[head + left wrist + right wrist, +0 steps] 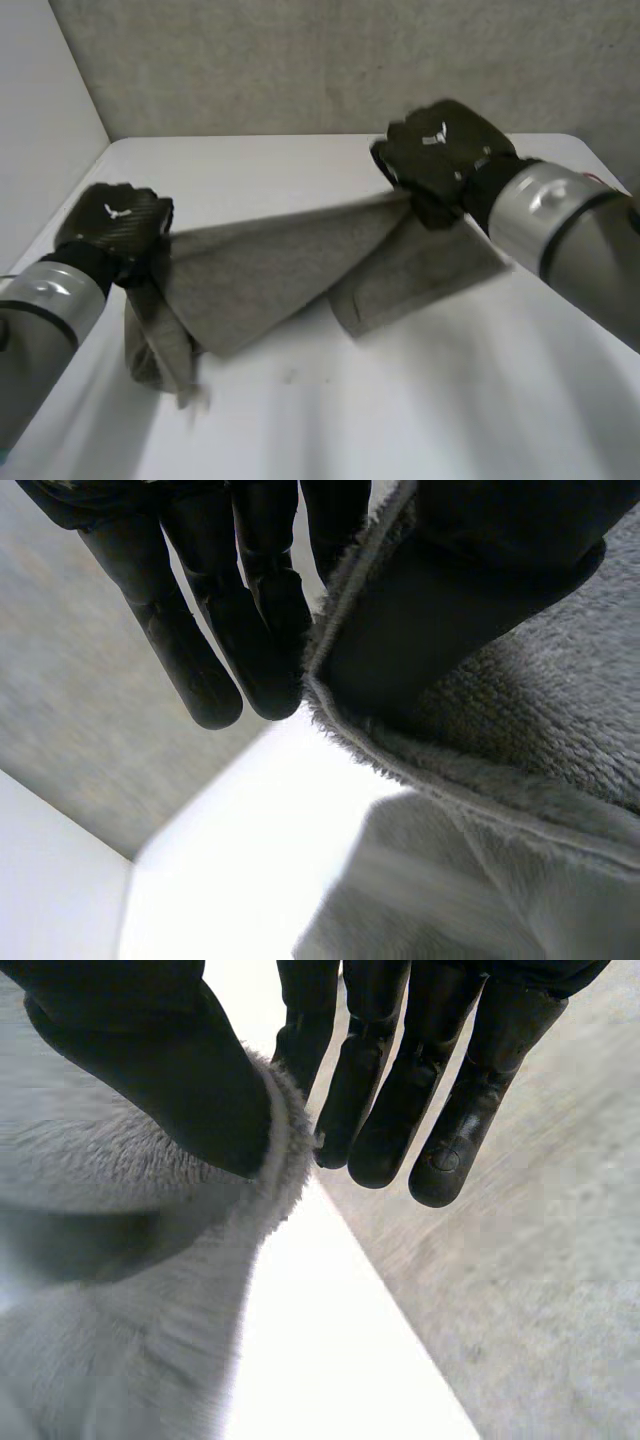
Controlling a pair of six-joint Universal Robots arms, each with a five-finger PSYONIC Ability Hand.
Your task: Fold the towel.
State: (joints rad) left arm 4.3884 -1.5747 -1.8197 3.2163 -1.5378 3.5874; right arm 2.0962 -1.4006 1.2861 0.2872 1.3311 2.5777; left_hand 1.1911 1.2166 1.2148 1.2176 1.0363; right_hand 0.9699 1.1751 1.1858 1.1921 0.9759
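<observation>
White table [420, 400] under the towel [260, 270]; left hand [112, 225] and right hand [440, 150] each pinch an opposite end.

Mid-table: grey plush towel [270, 280] spans the white table [400, 410] left to right, raised between both hands. Near the table's left edge, black left hand [115, 225] pinches the towel's left end; cloth hangs below it onto the table. Toward the far right corner, black right hand [440, 150] pinches the other end; a flap hangs beneath it above the table.
</observation>
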